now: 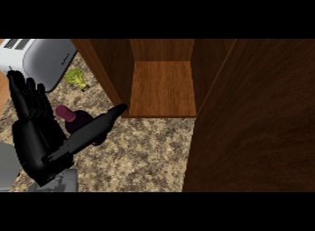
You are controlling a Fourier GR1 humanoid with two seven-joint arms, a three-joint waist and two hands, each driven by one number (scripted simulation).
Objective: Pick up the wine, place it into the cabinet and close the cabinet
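The wine bottle [80,119] is dark purple and stands on the speckled counter [146,149], left of the cabinet. My left hand [38,143] is right at the bottle, fingers straight and pointing up along its left side, thumb stretched out to the right across its front. The hand is open and hides the bottle's lower part. The wooden cabinet [161,90] stands open just beyond, its shelf bare. Its door [266,122] is swung wide open and fills the right of the view. My right hand does not show.
A white toaster [38,56] sits at the back left. A small green item [76,78] lies between the toaster and the cabinet's left wall. A grey forearm [0,164] comes in at the lower left.
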